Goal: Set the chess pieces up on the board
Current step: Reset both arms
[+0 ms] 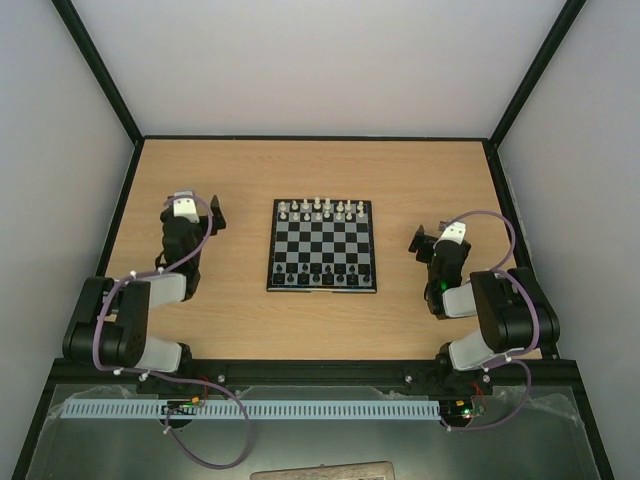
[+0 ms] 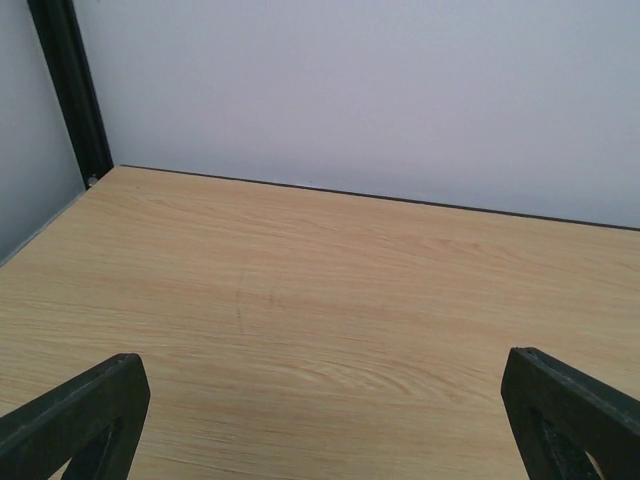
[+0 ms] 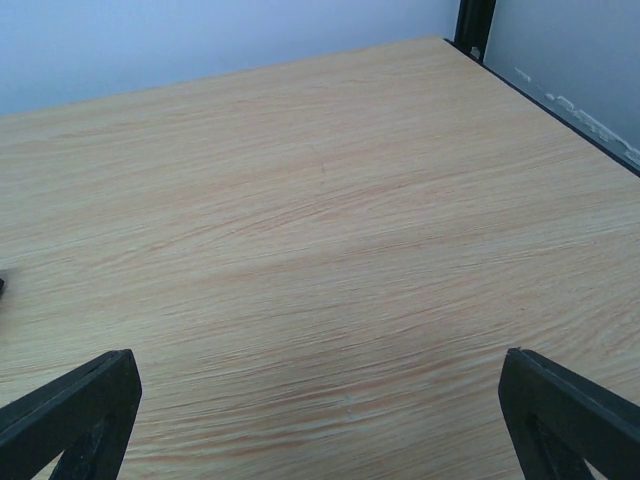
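Observation:
The board (image 1: 322, 240) lies flat in the middle of the wooden table. The tiny black chess pieces (image 1: 322, 270) stand along its two near rows, and tiny white pieces (image 1: 325, 208) line its far rows. My left gripper (image 1: 192, 212) rests low over the table to the left of the board, open and empty. In the left wrist view that gripper (image 2: 322, 365) shows only bare wood between its fingers. My right gripper (image 1: 435, 235) sits to the right of the board, also open. The right wrist view of this gripper (image 3: 318, 360) has nothing between the fingertips either. Neither wrist view shows a piece.
Grey walls with black frame posts (image 1: 100, 70) enclose the table (image 1: 230, 320) on three sides. The arm bases (image 1: 120, 335) sit at the near edge. Bare wood lies between each gripper and the board.

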`<control>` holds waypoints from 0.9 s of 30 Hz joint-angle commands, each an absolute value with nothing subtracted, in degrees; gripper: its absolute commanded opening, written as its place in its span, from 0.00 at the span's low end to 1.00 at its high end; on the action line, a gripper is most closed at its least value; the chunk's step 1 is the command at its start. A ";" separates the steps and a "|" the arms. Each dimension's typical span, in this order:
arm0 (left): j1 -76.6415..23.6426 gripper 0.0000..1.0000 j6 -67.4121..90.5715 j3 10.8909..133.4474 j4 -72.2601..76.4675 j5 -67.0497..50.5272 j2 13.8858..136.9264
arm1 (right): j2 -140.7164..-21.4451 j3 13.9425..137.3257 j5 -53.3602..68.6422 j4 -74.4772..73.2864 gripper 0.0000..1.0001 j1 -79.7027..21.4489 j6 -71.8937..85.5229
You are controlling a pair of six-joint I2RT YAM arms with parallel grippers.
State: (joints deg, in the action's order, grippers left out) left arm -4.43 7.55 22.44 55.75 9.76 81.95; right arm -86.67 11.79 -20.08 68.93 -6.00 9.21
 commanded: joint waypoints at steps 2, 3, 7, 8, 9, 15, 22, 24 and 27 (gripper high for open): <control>-4.32 0.99 6.72 23.16 52.81 6.51 77.91 | -86.79 12.16 -19.49 72.64 0.99 -5.80 8.55; -4.80 1.00 5.52 22.81 51.65 6.90 77.24 | -87.16 12.10 -19.56 73.54 0.98 -5.76 8.33; -5.19 1.00 6.07 19.75 54.33 10.96 74.90 | -86.89 12.25 -19.23 72.71 0.98 -5.71 8.42; -5.19 1.00 6.11 19.40 55.79 11.40 74.93 | -87.05 12.26 -19.33 73.06 0.99 -5.65 8.40; -5.26 1.00 5.99 18.65 57.96 11.42 74.98 | -86.86 12.24 -19.23 72.71 0.99 -5.70 8.46; -5.14 0.99 6.58 19.44 66.89 13.66 81.30 | -87.00 12.22 -19.25 72.89 0.99 -5.71 8.38; -7.08 1.00 2.44 25.78 65.60 15.40 91.39 | -86.95 12.30 -19.21 72.79 0.99 -5.61 8.49; -7.99 1.00 1.63 26.85 65.20 16.09 92.70 | -86.94 12.32 -19.16 72.81 0.99 -5.62 8.48; -8.08 1.00 1.15 34.20 55.44 15.49 96.64 | -86.93 12.38 -19.15 72.71 0.99 -5.62 8.50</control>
State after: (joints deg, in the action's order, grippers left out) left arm -7.49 3.29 26.87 61.10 15.14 93.32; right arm -86.70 11.81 -18.44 69.45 -5.96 8.99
